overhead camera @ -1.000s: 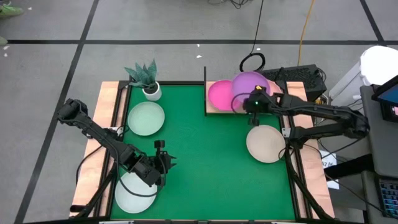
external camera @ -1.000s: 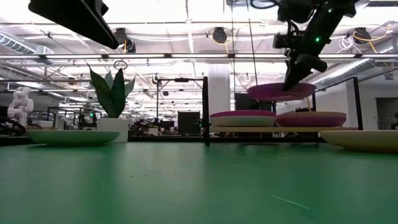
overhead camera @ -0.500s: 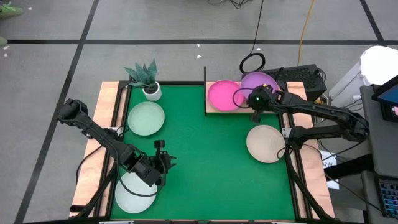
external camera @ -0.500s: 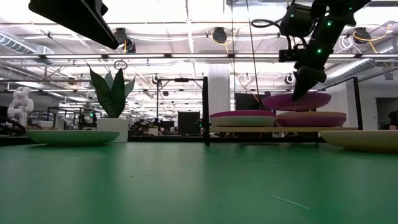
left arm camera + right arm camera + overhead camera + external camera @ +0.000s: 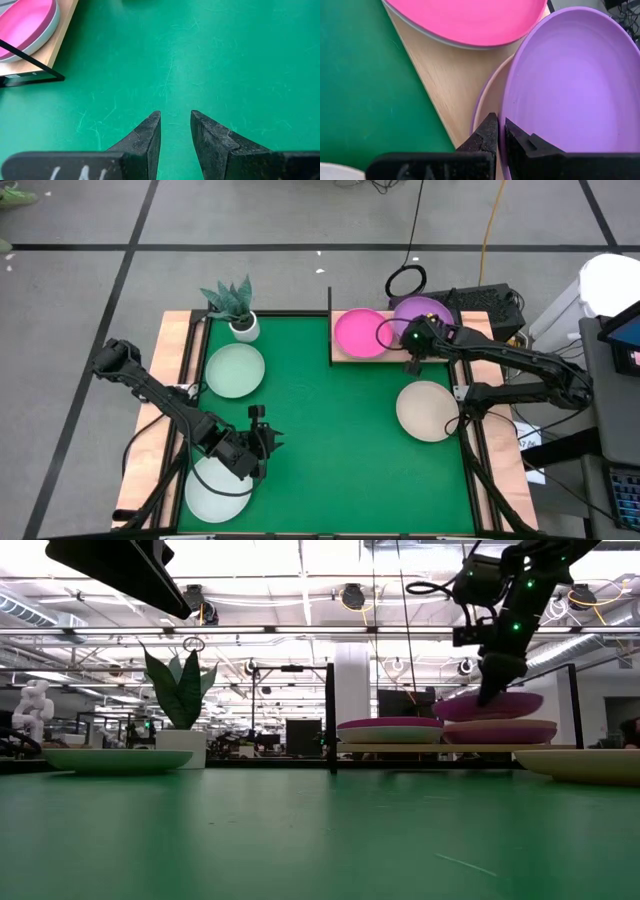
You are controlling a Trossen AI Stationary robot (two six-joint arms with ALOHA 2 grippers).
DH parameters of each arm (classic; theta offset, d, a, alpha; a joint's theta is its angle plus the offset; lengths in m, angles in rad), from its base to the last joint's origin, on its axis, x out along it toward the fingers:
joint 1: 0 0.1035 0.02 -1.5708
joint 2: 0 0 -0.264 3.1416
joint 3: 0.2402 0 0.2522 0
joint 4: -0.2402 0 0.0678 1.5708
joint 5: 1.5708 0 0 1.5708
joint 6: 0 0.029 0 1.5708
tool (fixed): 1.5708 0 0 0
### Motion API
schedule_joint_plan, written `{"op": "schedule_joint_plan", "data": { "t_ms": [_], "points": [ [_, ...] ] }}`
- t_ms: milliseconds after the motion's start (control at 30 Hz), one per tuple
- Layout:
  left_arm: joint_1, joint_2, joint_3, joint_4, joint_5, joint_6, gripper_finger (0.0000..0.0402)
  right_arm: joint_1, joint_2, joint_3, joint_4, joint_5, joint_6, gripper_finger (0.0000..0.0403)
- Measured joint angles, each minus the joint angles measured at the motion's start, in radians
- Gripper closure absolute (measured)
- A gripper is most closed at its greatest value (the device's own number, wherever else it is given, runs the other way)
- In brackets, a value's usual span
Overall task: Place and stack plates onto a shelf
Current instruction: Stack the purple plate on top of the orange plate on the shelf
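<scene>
We are lowering the purple plate (image 5: 423, 316) onto the right-hand stack on the shelf (image 5: 352, 358); compared with a second ago, when it was hanging tilted and well above the board over the gap between the two stacks, it is now sitting farther right and much lower. In the low view the purple plate (image 5: 487, 705) is still tilting, its far edge raised, with its lower edge touching or just above the salmon plate (image 5: 487, 107) beneath it. The right gripper (image 5: 413, 357) is staying clamped on the near rim of the purple plate (image 5: 560, 85), one finger inside the rim and one outside, as the right wrist view shows. Just beside this stack, the hot pink plate (image 5: 358, 333) is resting on top of the left-hand stack on the shelf. We judge this placement almost complete: what remains is levelling the plate, releasing the rim and withdrawing without dragging the stack. Three plates are remaining on the green mat (image 5: 330, 440): the beige plate (image 5: 427, 411) near the right arm, a pale mint plate (image 5: 234, 370) beside the plant pot (image 5: 244, 328), and another pale plate (image 5: 215, 492) at the near left edge. The left gripper (image 5: 262, 442) is waiting above the mat beside that near plate, its fingers (image 5: 145, 142) parted and holding nothing.
</scene>
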Motion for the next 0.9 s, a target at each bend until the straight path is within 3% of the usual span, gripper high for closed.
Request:
{"op": "schedule_joint_plan", "data": {
  "t_ms": [900],
  "points": [
    [0.0,0.0,0.0,0.0,0.0,-0.009,0.0289,-0.001,0.0,0.0,-0.057,-0.002,0.049,0.0392]
  ]
}}
